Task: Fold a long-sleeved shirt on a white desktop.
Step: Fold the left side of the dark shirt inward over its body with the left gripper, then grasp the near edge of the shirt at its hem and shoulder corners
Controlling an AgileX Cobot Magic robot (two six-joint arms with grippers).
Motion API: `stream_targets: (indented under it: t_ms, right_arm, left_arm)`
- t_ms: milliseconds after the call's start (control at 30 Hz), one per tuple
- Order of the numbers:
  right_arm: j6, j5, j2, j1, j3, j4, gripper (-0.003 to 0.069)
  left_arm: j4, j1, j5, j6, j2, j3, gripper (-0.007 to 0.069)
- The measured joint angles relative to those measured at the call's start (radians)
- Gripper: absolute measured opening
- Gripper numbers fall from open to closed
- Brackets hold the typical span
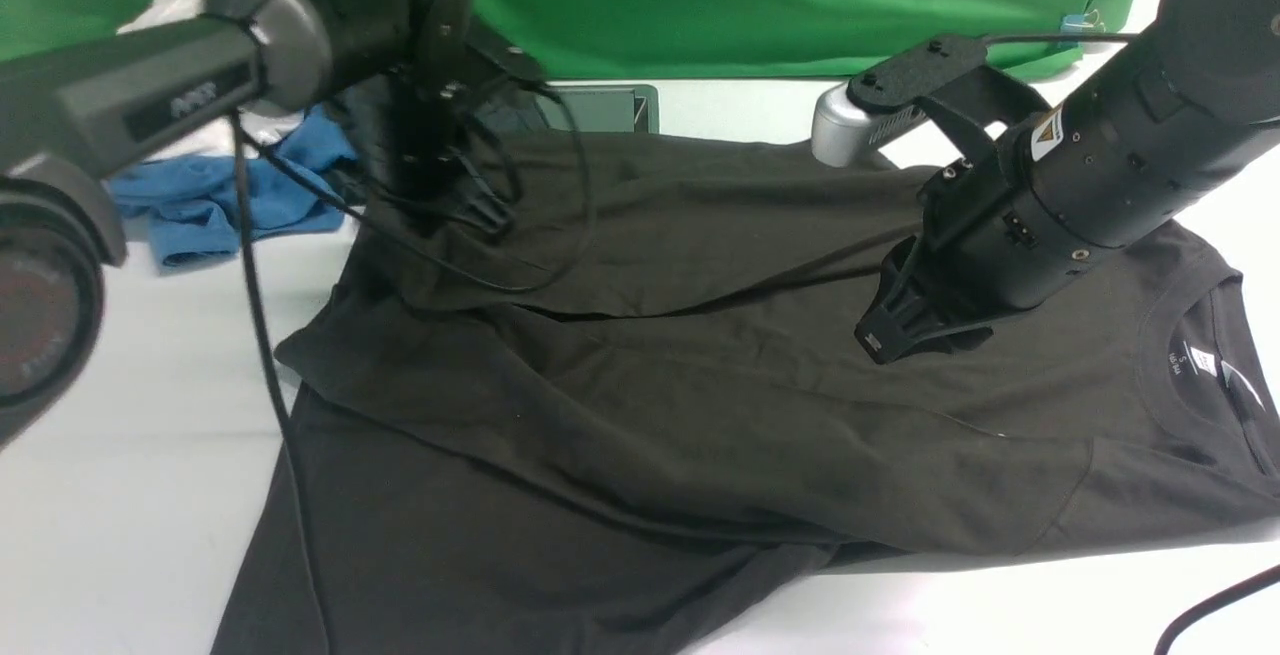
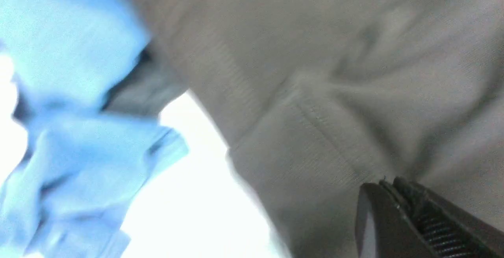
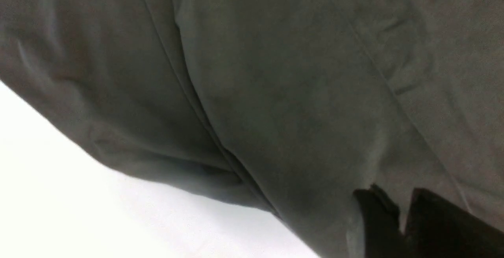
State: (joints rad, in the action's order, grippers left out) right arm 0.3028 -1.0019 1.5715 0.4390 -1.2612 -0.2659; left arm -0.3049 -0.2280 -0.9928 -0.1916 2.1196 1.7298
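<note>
Left gripper (image 1: 487,220), right gripper (image 1: 880,340), one shirt (image 1: 650,415), one blue garment (image 1: 215,205)

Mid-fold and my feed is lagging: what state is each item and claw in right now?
long-sleeved shirt, spread on the white desktop, a layer folded across its body
left claw, shut on the shirt
right claw, part open above the shirt
blue garment, crumpled beside the shirt

The front camera looks forward over the black shirt (image 1: 640,405) from its near side. Both wrist cameras sit close against that shirt.
</note>
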Motion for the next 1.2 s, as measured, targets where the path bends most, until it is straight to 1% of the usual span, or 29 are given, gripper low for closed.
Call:
stream_targets:
  t_ms: [133,233,300,367,500,533,567,633,667,700,733,767,800,833,900,967,1000,1033,1100,1200]
  right_arm:
    - [0.000,-0.019,0.000,0.000,0.000,-0.001,0.0160]
    - [0.000,-0.020,0.000,0.000,0.000,0.000,0.0160]
    - [0.000,-0.025,-0.001,0.000,0.000,0.006,0.0160]
    - [0.000,-0.037,-0.007,0.000,0.000,0.011,0.0160]
    - [-0.027,-0.045,-0.043,0.000,0.001,0.016,0.0153]
    - [-0.048,-0.052,-0.075,-0.001,0.005,0.016,0.0144]
    - [-0.056,-0.055,-0.095,-0.001,0.012,0.016,0.0137]
    - [-0.071,-0.061,-0.155,-0.002,0.046,0.018,0.0118]
    - [-0.073,-0.061,-0.167,-0.002,0.055,0.019,0.0114]
    - [-0.076,-0.063,-0.215,-0.002,0.099,0.030,0.0100]
    - [-0.077,-0.063,-0.220,-0.002,0.099,0.033,0.0100]
    - [-0.078,-0.062,-0.265,-0.002,0.151,0.050,0.0088]
    - [-0.078,-0.060,-0.276,-0.002,0.171,0.055,0.0085]
    - [-0.079,-0.054,-0.309,-0.002,0.217,0.067,0.0082]
    - [-0.079,-0.037,-0.345,-0.002,0.267,0.076,0.0081]
    - [-0.079,-0.022,-0.373,-0.002,0.302,0.079,0.0081]
    - [-0.081,-0.015,-0.383,-0.002,0.321,0.079,0.0081]
    - [-0.081,-0.015,-0.383,-0.002,0.323,0.079,0.0081]
    - [-0.082,-0.014,-0.389,-0.002,0.342,0.079,0.0081]
    - [-0.083,-0.015,-0.389,-0.002,0.349,0.079,0.0081]
  left_arm:
    - [0.049,0.101,-0.053,0.009,-0.011,0.000,0.0041]
    - [0.142,0.166,-0.074,-0.015,-0.049,-0.009,0.0041]
    - [0.189,0.185,-0.073,-0.047,-0.104,-0.039,0.0041]
    - [0.232,0.179,-0.042,-0.070,-0.207,-0.116,0.0041]
    - [0.264,0.125,0.068,-0.100,-0.418,-0.309,0.0041]
    - [0.286,0.082,0.117,-0.134,-0.534,-0.425,0.0041]
    - [0.305,0.064,0.136,-0.156,-0.578,-0.469,0.0041]
    - [0.368,-0.012,0.190,-0.304,-0.741,-0.640,0.0041]
    - [0.383,-0.018,0.194,-0.316,-0.753,-0.654,0.0041]
    - [0.436,-0.071,0.196,-0.394,-0.835,-0.756,0.0041]
    - [0.449,-0.084,0.192,-0.412,-0.843,-0.768,0.0041]
    - [0.490,-0.127,0.167,-0.456,-0.896,-0.857,0.0041]
    - [0.495,-0.144,0.158,-0.464,-0.905,-0.877,0.0041]
    - [0.497,-0.176,0.137,-0.489,-0.925,-0.940,0.0043]
    - [0.478,-0.221,0.139,-0.509,-0.933,-1.008,0.0058]
    - [0.449,-0.251,0.162,-0.522,-0.933,-1.053,0.0094]
    - [0.426,-0.263,0.177,-0.528,-0.933,-1.082,0.0127]
    - [0.422,-0.263,0.178,-0.529,-0.933,-1.082,0.0133]
    - [0.372,-0.268,0.209,-0.535,-0.934,-1.130,0.0223]
    - [0.335,-0.268,0.274,-0.540,-0.923,-1.184,0.0344]
